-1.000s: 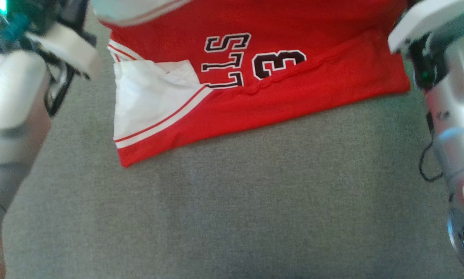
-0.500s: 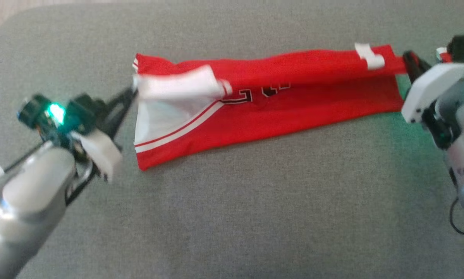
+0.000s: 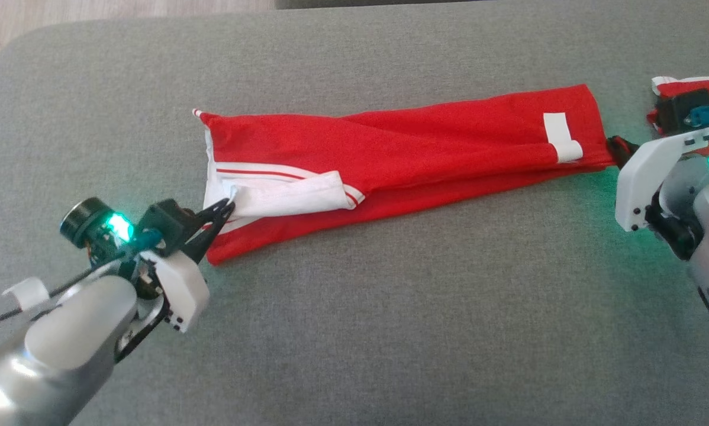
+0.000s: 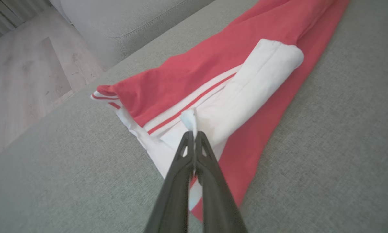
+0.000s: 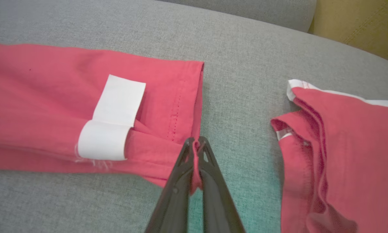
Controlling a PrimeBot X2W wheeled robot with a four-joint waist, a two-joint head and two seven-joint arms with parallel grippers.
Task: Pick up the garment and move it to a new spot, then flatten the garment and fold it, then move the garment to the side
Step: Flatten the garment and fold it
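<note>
The garment point(image 3: 425, 142) is a red jersey with white trim, folded into a long strip across the grey cushion point(image 3: 390, 331). My left gripper point(image 3: 227, 207) is shut on the white trimmed corner at the strip's left end. The left wrist view shows white cloth of the garment point(image 4: 197, 64) pinched between the closed fingers point(image 4: 210, 171). My right gripper point(image 3: 615, 145) is shut on the red hem corner at the right end. In the right wrist view that hem of the garment point(image 5: 45, 84) sits between the fingers point(image 5: 177, 187), beside a white label point(image 5: 116, 116).
A second red piece of clothing point(image 3: 686, 89) lies just right of my right gripper, seen also as the red cloth point(image 5: 343, 155) in the right wrist view. The wooden floor point(image 3: 94, 9) lies beyond the cushion's far left edge. A sofa cushion point(image 4: 132, 19) rises behind.
The head camera has shifted. Both grippers have brought the held edge down and forward over the garment, laying it as a narrow strip. The black lettering is now covered.
</note>
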